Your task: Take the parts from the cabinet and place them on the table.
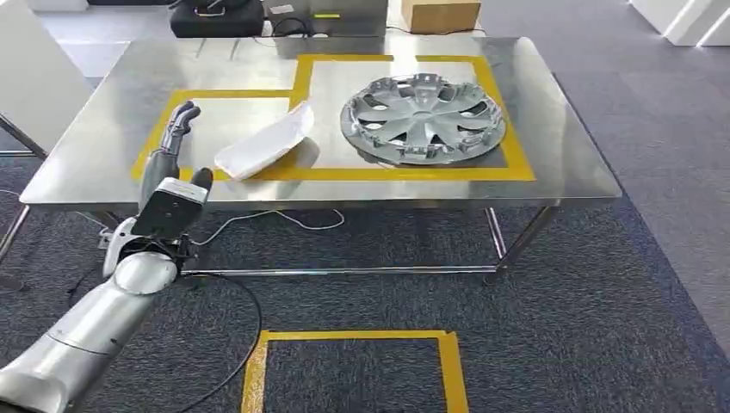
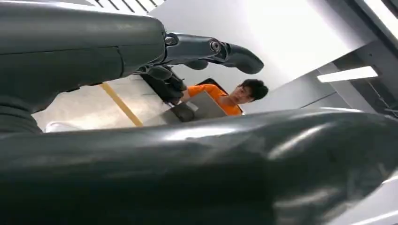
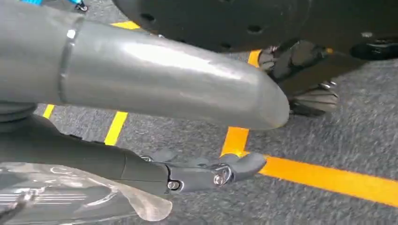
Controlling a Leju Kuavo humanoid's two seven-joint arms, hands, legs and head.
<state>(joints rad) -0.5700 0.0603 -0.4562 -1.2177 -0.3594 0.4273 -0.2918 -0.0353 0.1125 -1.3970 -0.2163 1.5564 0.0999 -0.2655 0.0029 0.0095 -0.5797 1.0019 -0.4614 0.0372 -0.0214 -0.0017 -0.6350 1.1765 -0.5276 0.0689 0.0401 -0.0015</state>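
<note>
Steel tabletop point(image 1: 103, 163) carries a silver hubcap point(image 1: 422, 118) & white part point(image 1: 265, 143) in yellow tape boxes point(image 1: 413, 174); I see left hand point(image 1: 176, 129) fingers point(image 1: 185, 112) apart, empty; right hand point(image 3: 187, 171) is empty beside clear plastic part point(image 3: 70, 197).

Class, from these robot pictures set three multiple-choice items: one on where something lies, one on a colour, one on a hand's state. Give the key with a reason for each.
1. Where does the silver wheel cover lie?
A. on the carpet
B. on the steel table, inside the taped outline
C. in the left hand

2. What colour is the tape marking the table?
A. yellow
B. blue
C. red

3. What is the left hand doing?
A. gripping the white part
B. lifting the wheel cover
C. holding nothing, fingers apart

Key: 1 B, the cover rests flat on the tabletop within the tape. 2 A, the strips are yellow. 3 C, the head view shows the hand apart from the white part.
</note>
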